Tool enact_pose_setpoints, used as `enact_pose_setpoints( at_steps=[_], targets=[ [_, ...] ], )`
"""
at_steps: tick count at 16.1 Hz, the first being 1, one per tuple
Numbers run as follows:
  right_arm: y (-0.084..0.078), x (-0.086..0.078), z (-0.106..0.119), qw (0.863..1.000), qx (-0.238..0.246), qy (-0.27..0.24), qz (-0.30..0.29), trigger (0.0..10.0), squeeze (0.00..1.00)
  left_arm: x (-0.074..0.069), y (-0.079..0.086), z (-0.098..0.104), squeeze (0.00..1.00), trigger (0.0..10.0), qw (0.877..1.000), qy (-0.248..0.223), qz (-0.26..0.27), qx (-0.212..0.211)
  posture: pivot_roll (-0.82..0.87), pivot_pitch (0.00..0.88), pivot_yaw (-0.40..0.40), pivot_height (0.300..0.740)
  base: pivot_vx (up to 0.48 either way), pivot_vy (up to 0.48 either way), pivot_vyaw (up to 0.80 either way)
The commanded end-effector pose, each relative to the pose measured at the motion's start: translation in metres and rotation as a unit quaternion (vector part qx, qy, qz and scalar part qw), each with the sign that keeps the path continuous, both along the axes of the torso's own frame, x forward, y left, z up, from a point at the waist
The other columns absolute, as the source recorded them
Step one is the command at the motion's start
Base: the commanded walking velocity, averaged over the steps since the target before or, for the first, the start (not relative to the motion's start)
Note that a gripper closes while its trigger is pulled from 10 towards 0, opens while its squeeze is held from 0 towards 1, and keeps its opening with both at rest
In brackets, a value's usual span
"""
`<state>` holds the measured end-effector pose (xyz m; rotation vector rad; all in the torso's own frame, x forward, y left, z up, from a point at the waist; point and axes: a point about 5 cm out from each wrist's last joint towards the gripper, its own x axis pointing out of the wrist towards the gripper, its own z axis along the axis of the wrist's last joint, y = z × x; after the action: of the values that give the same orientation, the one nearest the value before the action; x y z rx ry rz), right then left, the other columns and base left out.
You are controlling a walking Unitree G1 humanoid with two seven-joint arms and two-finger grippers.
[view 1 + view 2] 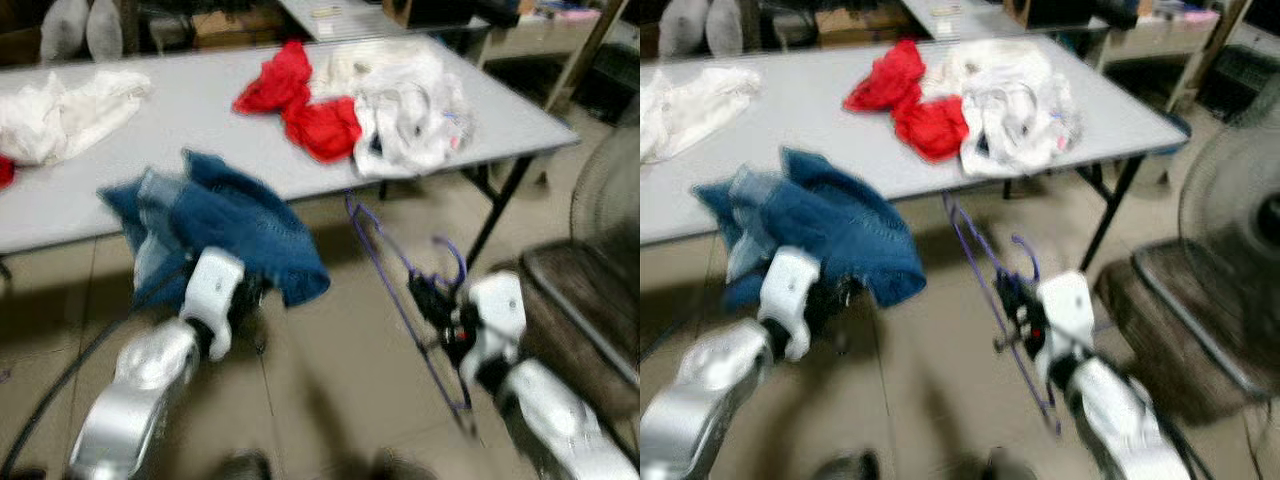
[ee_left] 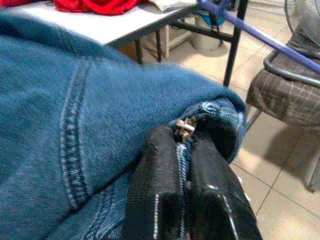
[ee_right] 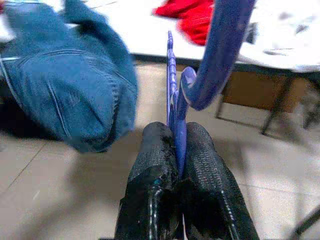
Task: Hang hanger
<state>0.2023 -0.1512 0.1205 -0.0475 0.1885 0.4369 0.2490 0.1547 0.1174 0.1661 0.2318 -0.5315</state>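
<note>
Risk: my right gripper (image 3: 179, 150) clamps hanger (image 1: 400, 290) thinly, left gripper (image 2: 184, 165) pinches jeans (image 1: 225, 225) at their lower right edge; either could slip.

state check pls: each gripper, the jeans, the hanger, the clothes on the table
left gripper: shut on the denim's edge.
right gripper: shut on the hanger.
blue jeans: bunched, held off the floor beside the table's edge, not on the hanger.
purple hanger: bare, held in the air, hook by the gripper.
red garment: crumpled on the table.
white garments: piled beside the red one.
</note>
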Motion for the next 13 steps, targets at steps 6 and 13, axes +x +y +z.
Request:
enact_pose_setpoints(
  at_steps=[6, 13],
  targets=[
    [0.000, 0.002, 0.008, 0.999, -0.016, -0.013, 0.047, 10.0, 0.00, 0.025, 0.004, -0.004, 0.00, 0.0, 0.999, 0.027, 0.031, 0.030, 0.02, 0.000, 0.004, 0.740, 0.000, 0.000, 0.00],
    [0.001, -0.024, 0.014, 0.981, -0.007, 0.034, 0.189, 10.0, 0.00, 0.089, 0.017, -0.005, 0.00, 0.0, 0.978, 0.075, 0.172, 0.090, 0.01, 0.000, 0.031, 0.740, 0.000, 0.000, 0.00]
  ],
)
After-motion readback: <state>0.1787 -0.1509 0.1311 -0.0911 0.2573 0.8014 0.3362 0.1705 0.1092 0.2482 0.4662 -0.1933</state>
